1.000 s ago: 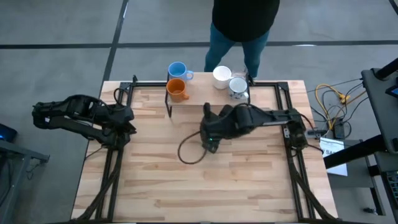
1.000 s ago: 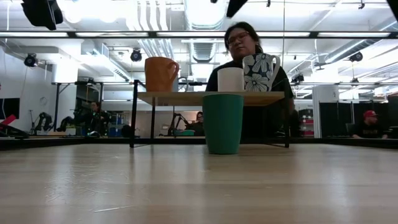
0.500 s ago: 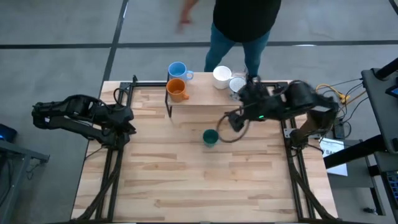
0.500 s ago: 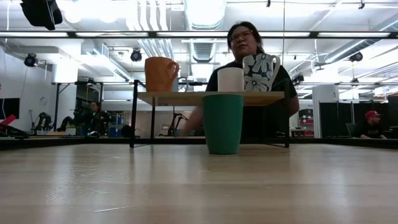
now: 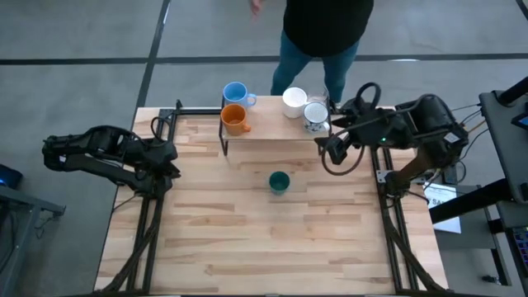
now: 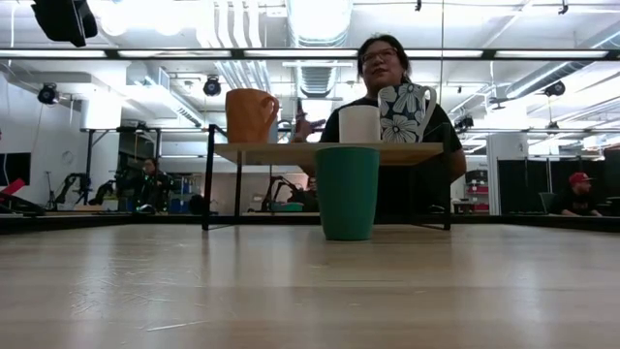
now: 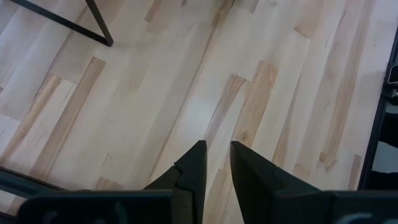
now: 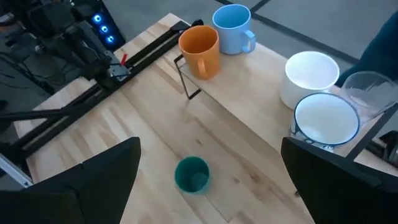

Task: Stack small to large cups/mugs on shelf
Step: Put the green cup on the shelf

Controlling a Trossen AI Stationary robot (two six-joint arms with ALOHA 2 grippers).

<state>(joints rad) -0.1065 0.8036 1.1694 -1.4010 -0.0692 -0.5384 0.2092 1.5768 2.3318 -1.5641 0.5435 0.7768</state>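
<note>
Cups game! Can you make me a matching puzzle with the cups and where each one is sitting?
Things:
1. dark green cup
2. orange mug
3. clear glass
4. light blue mug

Places:
A. on the shelf, at its left end
B. behind the orange mug, farther from the arms
C. alone on the table, in front of the shelf
D. at the shelf's right end, by the white mugs

Pairs: 1-C, 2-A, 3-D, 4-B

Light blue mug (image 5: 236, 92) hidden in low view
</note>
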